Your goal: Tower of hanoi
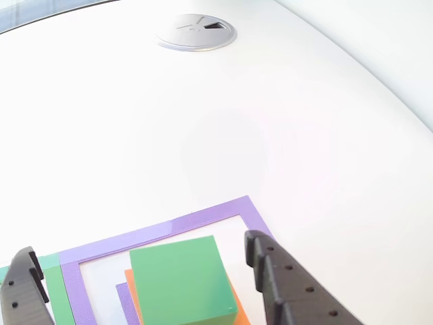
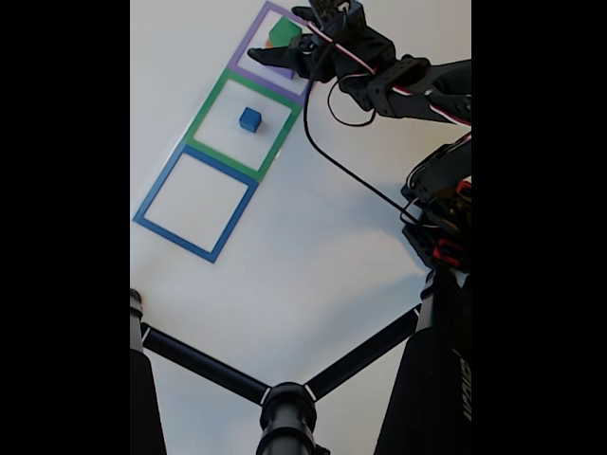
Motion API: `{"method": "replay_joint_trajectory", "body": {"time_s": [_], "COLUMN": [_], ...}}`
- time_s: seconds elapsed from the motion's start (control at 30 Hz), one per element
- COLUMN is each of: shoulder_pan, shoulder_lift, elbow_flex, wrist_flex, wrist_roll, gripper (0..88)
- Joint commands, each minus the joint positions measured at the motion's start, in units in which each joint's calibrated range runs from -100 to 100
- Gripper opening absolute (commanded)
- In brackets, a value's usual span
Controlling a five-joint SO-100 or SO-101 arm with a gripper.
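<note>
The hand [image 1: 145, 277] was spread wide, with one black finger [image 1: 20, 288] on the left and the other finger [image 1: 284, 281] on the right in the other view. The green block [image 1: 183, 277] sat between the two fingers, and neither one touched it. The green block was on top of the orange block [image 1: 132, 294]. A bit of the purple block [image 1: 125, 298] peeked out at the bottom. This pile stood inside the purple tape square [image 1: 162, 230] on the white counter [image 1: 203, 135].

In the fixed view the hand [image 2: 299, 57] hung over the purple tape square [image 2: 248, 71] at the top of the row, with the green block [image 2: 283, 32] under it. The little blue cube [image 2: 249, 118] sat alone in the green tape square [image 2: 211, 112], which was next in the row. The blue tape square [image 2: 152, 204] came last. A round metal cap [image 1: 196, 32] lay far off on the counter in the other view.

It looked like the green block was the one to lift. To do it well, the hand should come down so both fingers sit beside the green block only, above the orange block. Then it should squeeze on the flat sides and go straight up. If the fingers go too low, they might push the orange block too.
</note>
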Motion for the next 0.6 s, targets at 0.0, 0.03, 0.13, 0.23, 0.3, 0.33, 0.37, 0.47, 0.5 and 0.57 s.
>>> {"method": "replay_joint_trajectory", "body": {"time_s": [0.0, 0.03, 0.13, 0.23, 0.3, 0.33, 0.37, 0.47, 0.5, 0.57], "shoulder_pan": [0.05, 0.15, 0.34, 0.53, 0.53, 0.53, 0.43, 0.05, -0.04, -0.14], "shoulder_lift": [0.94, 1.83, 4.33, 6.75, 7.48, 7.48, 7.56, 7.48, 7.48, 7.8], "elbow_flex": [-1.58, -1.58, -1.58, -1.67, -1.67, -1.58, -1.49, -0.94, -0.76, -0.58], "wrist_flex": [-2.99, -3.96, -6.79, -9.71, -10.76, -10.76, -10.76, -10.92, -11.0, -11.33], "wrist_roll": [0.0, 0.0, 0.0, 0.0, 0.0, 0.0, 0.0, 0.0, 0.0, 0.0], "gripper": [37.2, 37.2, 37.0, 36.8, 36.7, 36.5, 36.3, 35.8, 35.8, 35.5]}}
